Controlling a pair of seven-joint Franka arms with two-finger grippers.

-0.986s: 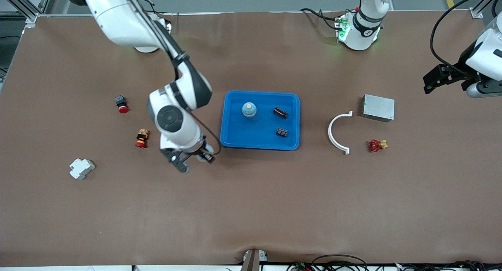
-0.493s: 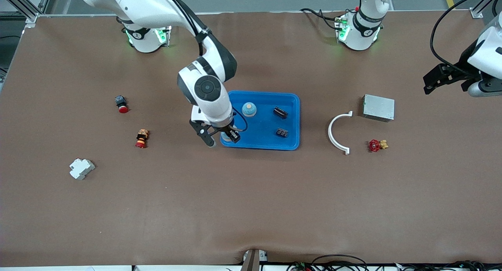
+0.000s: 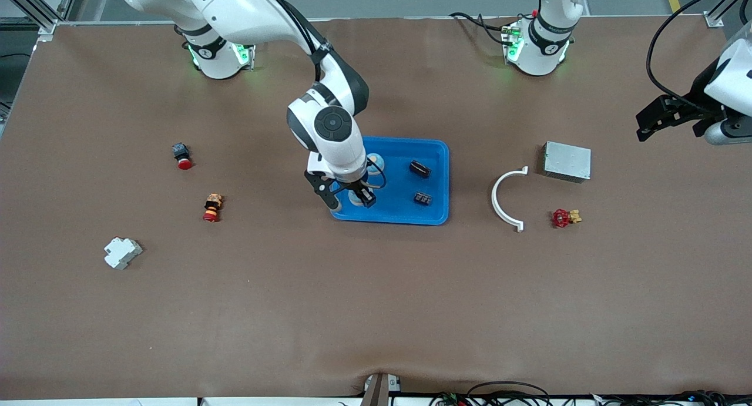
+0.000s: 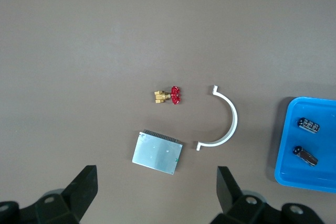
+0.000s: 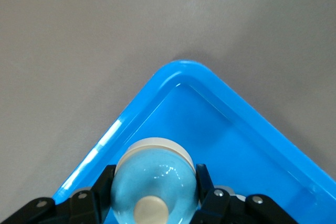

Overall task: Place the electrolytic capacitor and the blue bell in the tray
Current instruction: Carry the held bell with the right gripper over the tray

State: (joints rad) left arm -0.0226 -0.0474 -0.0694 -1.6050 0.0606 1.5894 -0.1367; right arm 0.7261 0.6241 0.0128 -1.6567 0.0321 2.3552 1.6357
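Observation:
The bright-blue tray (image 3: 439, 154) lies mid-table. My right gripper (image 3: 351, 198) is shut on a light-blue bell (image 3: 356, 198) with a cream knob, over the tray's corner toward the right arm's end, nearer the front camera. In the right wrist view the bell (image 5: 155, 177) sits between both fingers above the tray (image 5: 236, 140). A second blue bell (image 3: 376, 159) stands in the tray, partly hidden by the arm. Two black capacitors (image 3: 419, 168) (image 3: 422, 198) lie in the tray. My left gripper (image 3: 651, 123) is open, waiting high over the left arm's end.
A grey metal box (image 3: 567, 161), a white curved clip (image 3: 506, 199) and a red valve (image 3: 564, 217) lie toward the left arm's end. Two red-capped buttons (image 3: 183, 155) (image 3: 212, 207) and a white breaker (image 3: 122, 252) lie toward the right arm's end.
My right gripper carried the blue bell from over the bare table beside the tray to over the tray's corner. The left arm has barely moved.

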